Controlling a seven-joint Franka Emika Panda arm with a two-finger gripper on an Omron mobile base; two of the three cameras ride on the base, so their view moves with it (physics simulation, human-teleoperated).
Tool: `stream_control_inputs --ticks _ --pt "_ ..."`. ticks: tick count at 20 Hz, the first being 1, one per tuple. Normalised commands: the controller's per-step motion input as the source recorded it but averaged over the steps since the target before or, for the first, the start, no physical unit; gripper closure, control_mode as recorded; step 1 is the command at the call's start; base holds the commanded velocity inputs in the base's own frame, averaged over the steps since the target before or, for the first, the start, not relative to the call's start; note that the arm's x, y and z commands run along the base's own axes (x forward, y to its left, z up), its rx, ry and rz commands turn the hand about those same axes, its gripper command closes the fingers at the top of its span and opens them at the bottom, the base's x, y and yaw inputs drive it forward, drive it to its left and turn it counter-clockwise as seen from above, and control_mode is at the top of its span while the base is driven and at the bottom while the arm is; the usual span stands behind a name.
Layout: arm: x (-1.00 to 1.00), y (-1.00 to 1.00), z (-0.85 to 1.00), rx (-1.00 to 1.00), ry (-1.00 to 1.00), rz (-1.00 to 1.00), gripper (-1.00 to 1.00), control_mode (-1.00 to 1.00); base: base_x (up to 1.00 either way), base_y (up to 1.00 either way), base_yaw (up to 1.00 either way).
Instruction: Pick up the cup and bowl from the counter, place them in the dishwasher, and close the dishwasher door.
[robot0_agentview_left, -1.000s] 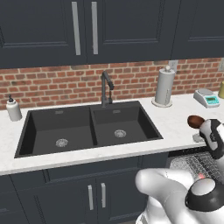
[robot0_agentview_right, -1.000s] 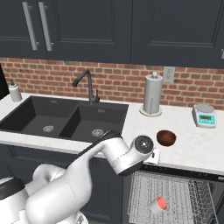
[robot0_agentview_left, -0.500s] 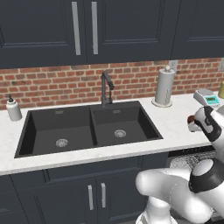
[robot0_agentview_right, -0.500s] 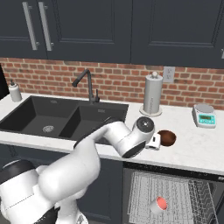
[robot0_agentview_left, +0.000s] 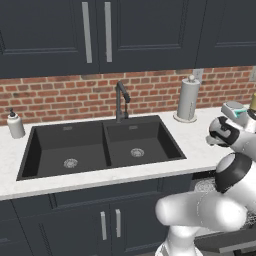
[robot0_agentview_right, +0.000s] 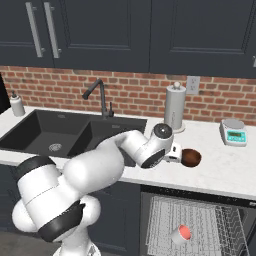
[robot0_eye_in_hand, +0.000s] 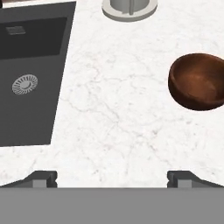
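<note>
The dark reddish-brown bowl (robot0_agentview_right: 191, 158) (robot0_eye_in_hand: 199, 82) sits upright on the white counter (robot0_eye_in_hand: 118, 113), right of the sink. My gripper (robot0_agentview_right: 176, 155) (robot0_eye_in_hand: 112, 177) hovers over the counter just left of the bowl, open, with nothing between its wide-set fingertips (robot0_eye_in_hand: 42, 178). In the left base view the hand (robot0_agentview_left: 223, 133) shows above the counter's right end. The cup (robot0_agentview_right: 181, 234) lies on its side in the dishwasher's pulled-out wire rack (robot0_agentview_right: 210, 215), its red inside facing out. The dishwasher door (robot0_agentview_left: 227, 241) hangs lowered, a dark flat edge below the rack.
A paper-towel roll (robot0_agentview_right: 175, 107) stands behind the bowl, and a white-and-teal scale (robot0_agentview_right: 233, 132) sits at the back right. The black double sink (robot0_agentview_right: 60, 132) with its faucet (robot0_agentview_right: 101, 96) lies to the left. A soap bottle (robot0_agentview_left: 15, 124) stands at the far left.
The arm has risen from over the dishwasher rack and swung above the counter, up to the bowl's left side. The gripper stayed open. The cup stayed in the rack.
</note>
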Motion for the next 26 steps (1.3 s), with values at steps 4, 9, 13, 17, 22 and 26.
stream_control_inputs --ticks 4,9,13,17,22,26 --pt "0.4 -0.17 -0.1 -0.01 0.0 0.0 -1.0 -1.0 0.0 0.0 0.0" --pt "0.42 -0.2 -0.15 -0.02 0.02 0.0 -1.0 -1.0 0.0 0.0 0.0" --pt "0.43 -0.26 -0.1 0.0 0.04 0.0 -1.0 -1.0 0.0 0.0 0.0" --pt "0.37 -0.31 -0.05 0.0 0.06 0.0 -1.0 -1.0 0.0 0.0 0.0" --pt "0.02 -0.29 0.0 0.0 0.06 -0.01 -1.0 -1.0 0.0 0.0 0.0" --pt "0.0 -0.07 0.0 0.0 0.05 -0.06 -1.0 -1.0 0.0 0.0 0.0"
